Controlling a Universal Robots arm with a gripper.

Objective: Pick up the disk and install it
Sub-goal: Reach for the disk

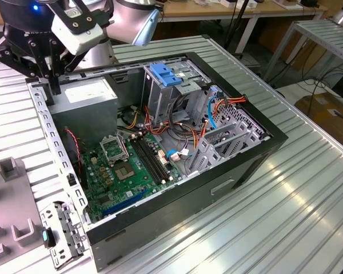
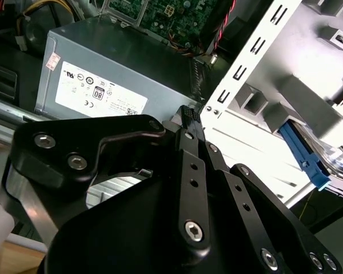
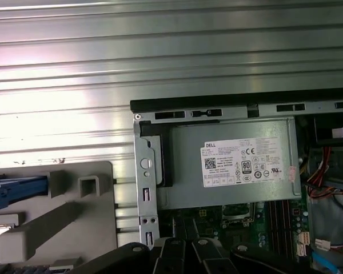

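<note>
The computer case [image 1: 160, 222] lies on its side on the ribbed metal table [image 1: 286, 217] with its side panel off, so everything inside faces upward where an arm coming from above can reach it: the green circuit board [image 1: 131, 165], the grey power supply [image 1: 83, 94] in one corner, and the tall grey cage [image 1: 160, 105] with its broad blue latch plate [image 1: 163, 74], which I judge to be the bay meant for the disk. The claw [image 1: 51, 83] hangs over the corner of the case where the power supply sits, pointing down, above it rather than touching it. In the second wrist view its two tips come together to a narrow point with nothing between them, so it is closed and empty. The disk [image 3: 17, 188] is not in the case: it rests in a pale grey holder [image 3: 97, 222] on the table near the case's outer wall, and what shows of it is its bright blue rail. The second wrist view shows the disk [image 2: 303, 154] too, the blue rail sticking out of the holder's slotted frame, off to one side of the claw and apart from it. The holder seems made to keep the disk propped in a known pose with an edge free for gripping, rather than flat on the table. As things lie, the pickup is not yet done
</note>
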